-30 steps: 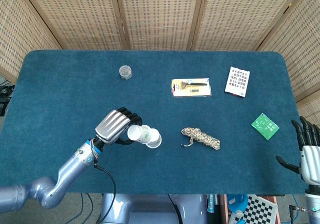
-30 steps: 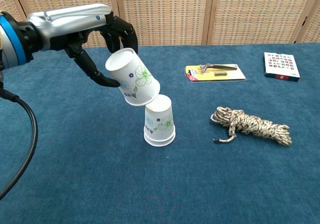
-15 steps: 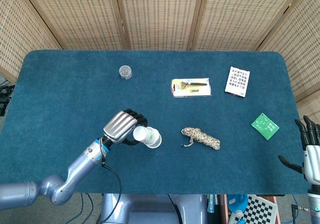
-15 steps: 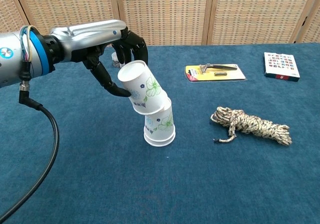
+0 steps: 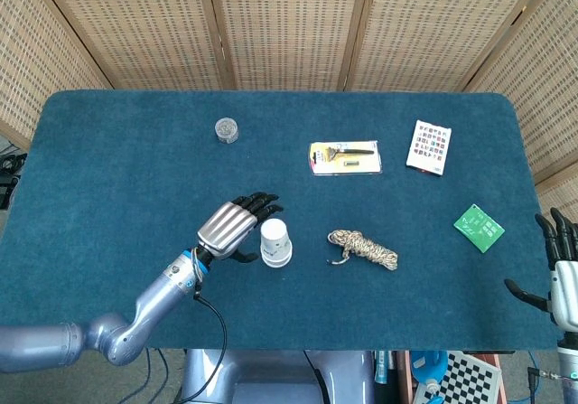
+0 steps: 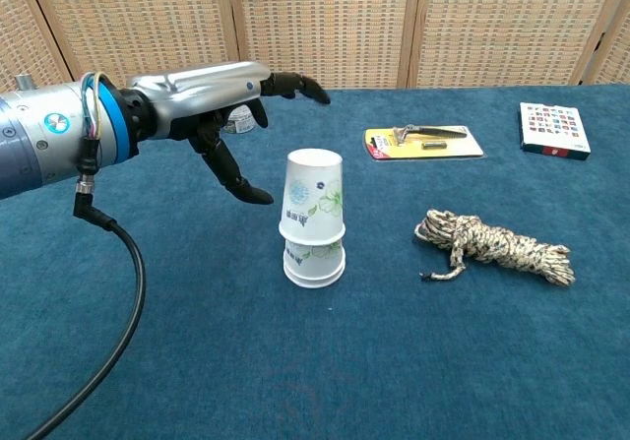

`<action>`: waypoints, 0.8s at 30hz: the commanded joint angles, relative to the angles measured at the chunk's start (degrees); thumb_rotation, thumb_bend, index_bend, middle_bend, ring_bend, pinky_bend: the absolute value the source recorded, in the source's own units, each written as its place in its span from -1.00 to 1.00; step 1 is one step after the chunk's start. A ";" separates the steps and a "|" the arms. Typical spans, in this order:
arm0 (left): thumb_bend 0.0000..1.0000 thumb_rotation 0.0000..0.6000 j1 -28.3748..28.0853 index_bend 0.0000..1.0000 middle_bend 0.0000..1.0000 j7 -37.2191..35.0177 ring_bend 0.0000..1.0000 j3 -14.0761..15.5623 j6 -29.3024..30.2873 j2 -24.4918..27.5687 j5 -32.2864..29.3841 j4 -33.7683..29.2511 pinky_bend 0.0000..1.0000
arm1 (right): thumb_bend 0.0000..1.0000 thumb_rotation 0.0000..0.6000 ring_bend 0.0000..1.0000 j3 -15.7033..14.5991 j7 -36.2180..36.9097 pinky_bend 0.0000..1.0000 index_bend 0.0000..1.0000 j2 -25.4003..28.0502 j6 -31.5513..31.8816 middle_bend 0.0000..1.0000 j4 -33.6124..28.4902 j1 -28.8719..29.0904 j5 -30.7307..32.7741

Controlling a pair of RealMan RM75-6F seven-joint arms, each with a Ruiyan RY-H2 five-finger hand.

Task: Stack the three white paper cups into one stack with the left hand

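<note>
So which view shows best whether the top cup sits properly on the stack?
The chest view: the cup stack appears side-on, upside down, top cup nested rim down on the lower ones. The head view looks almost straight down, showing mostly the top cup's base.

Table (image 5: 108,151) w/ dark blue felt-ish top and rounded corners fills most of the head view. Behind it, across the top of the frame, a woven rattan folding screen (image 5: 289,24) w/ wood frames btwn panels. Even, flat lighting, no hard shadows. Checkerboard sheet (image 5: 456,377) on the floor at bottom right.
</note>
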 commanded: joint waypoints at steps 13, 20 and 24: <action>-0.62 1.00 4.64 -1.00 -1.00 -11.87 -1.00 1.79 8.23 2.60 12.91 0.86 -0.93 | -1.00 1.00 -1.00 -0.28 -0.26 -1.00 -0.95 -0.10 0.02 -1.00 -0.07 -0.01 -0.45; -0.62 1.00 12.04 -1.00 -1.00 -14.92 -1.00 5.46 15.74 9.12 14.99 0.62 -1.00 | -1.00 1.00 -1.00 -0.42 -0.42 -1.00 -0.95 -0.12 0.01 -1.00 -0.28 0.04 -0.78; -0.63 1.00 22.01 -1.00 -1.00 -13.26 -1.00 7.52 28.44 12.44 13.20 1.24 -1.00 | -1.00 1.00 -1.00 -0.50 0.08 -1.00 -0.95 0.10 0.12 -1.00 -0.21 -0.14 -0.80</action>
